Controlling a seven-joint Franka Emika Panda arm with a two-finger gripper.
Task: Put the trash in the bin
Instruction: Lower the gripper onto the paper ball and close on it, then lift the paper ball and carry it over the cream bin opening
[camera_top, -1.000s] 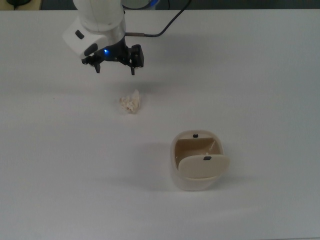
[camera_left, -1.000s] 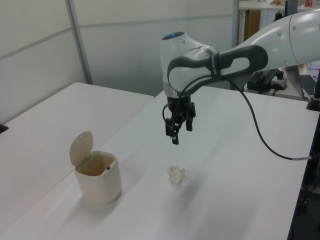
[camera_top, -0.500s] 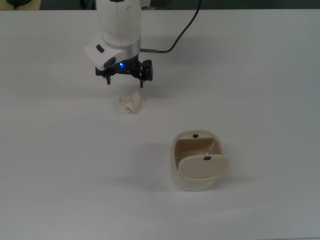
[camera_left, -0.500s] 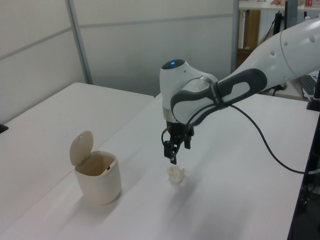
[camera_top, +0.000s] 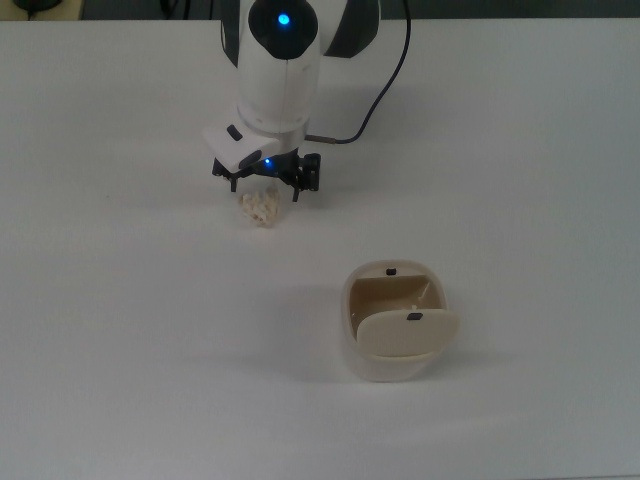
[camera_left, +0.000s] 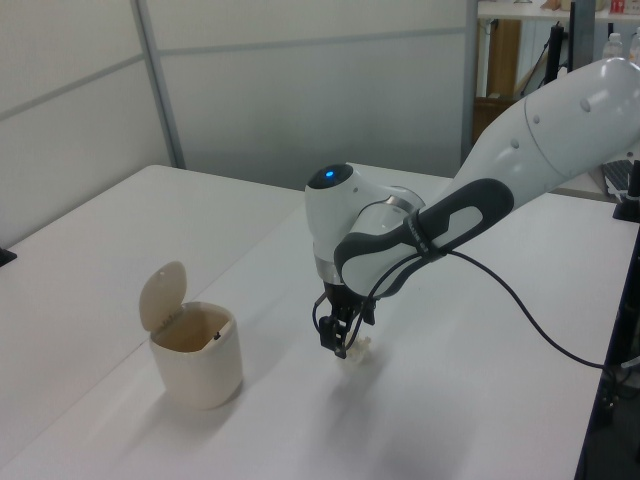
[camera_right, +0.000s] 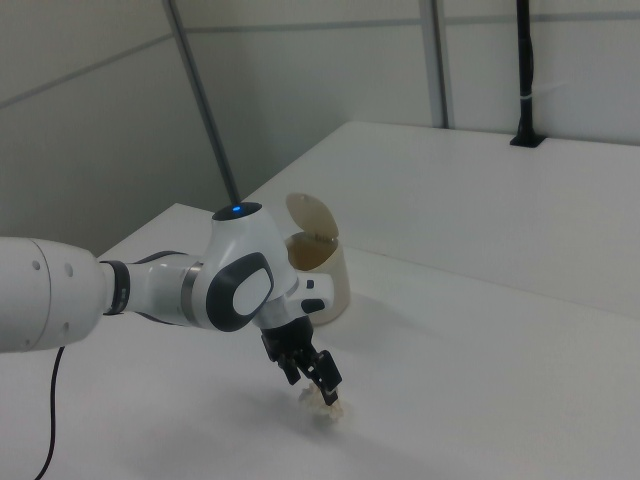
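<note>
**1 gripper low over the paper wad, bin standing open**

3 views show the same white worktop (camera_top: 120, 330). Nearest the top view's lower edge stands the bin (camera_top: 395, 325), a small beige plastic container with rounded corners; its cream flap lid (camera_top: 408, 331) is tipped up and the inside is bare. The left view shows that lid standing upright above the rim of the bin (camera_left: 197, 355), and the right view shows the bin (camera_right: 318, 270) behind the arm.

Farther in, toward the middle of the worktop and well apart from the bin, lies the trash (camera_top: 261, 206), a lumpy, wrinkled off-white paper wad resting on the surface. The gripper (camera_top: 266, 186) hangs right over it, its 2 black fingers spread apart, 1 on each side of the wad. In the right view the fingertips reach down to the trash (camera_right: 325, 403); the left view's gripper (camera_left: 338, 345) hides part of the wad.

Compared with half a second ago, the arm has dropped and moved nearer the wad; wad and bin have not shifted.
</note>
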